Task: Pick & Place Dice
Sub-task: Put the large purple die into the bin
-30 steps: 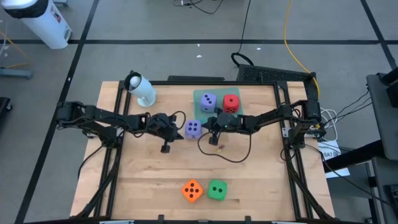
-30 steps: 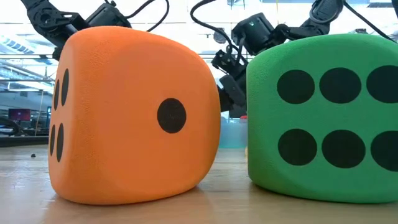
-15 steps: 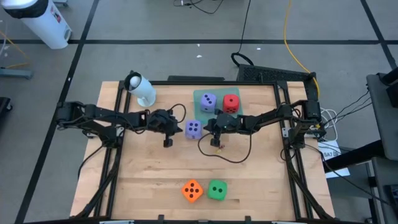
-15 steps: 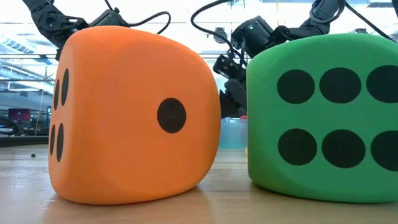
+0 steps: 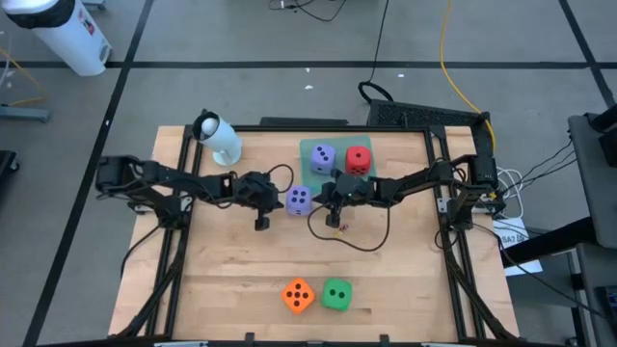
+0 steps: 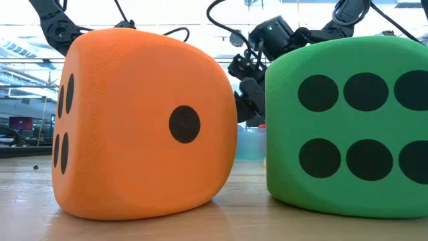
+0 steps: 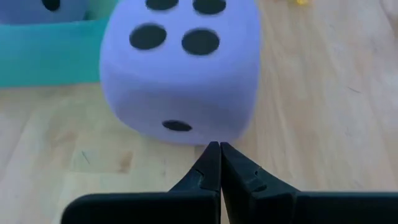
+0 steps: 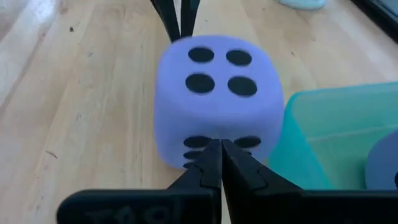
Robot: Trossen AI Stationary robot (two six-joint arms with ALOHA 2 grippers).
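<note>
Presently on the pale wooden counter (image 5: pixel 241 260): one purple-blue soft cube die with dark pips (image 5: pixel 300 200) near the middle, four pips up, standing just beside the translucent teal tray (image 5: pixel 310 152) at the tray's near corner. Flanking it, the left claw (image 7: pixel 216 163), fingers pressed fully together and holding nothing, tips just short of the die's side; the right claw (image 8: pixel 214 160), likewise closed tight and empty, tips at the opposite face; whether either tip touches the foam cannot be told. Inside the tray: a second purple-blue soft die (image 5: pixel 322 156) and a red soft die (image 5: pixel 358 158), side by side. At the counter's front edge, well apart from the rest: an orange soft die (image 5: pixel 298 295) and a green soft die (image 5: pixel 336 294), just beside each other, the orange to the left in the high view. At the far left corner: a white cylindrical object (image 5: pixel 220 138) standing upright.
</note>
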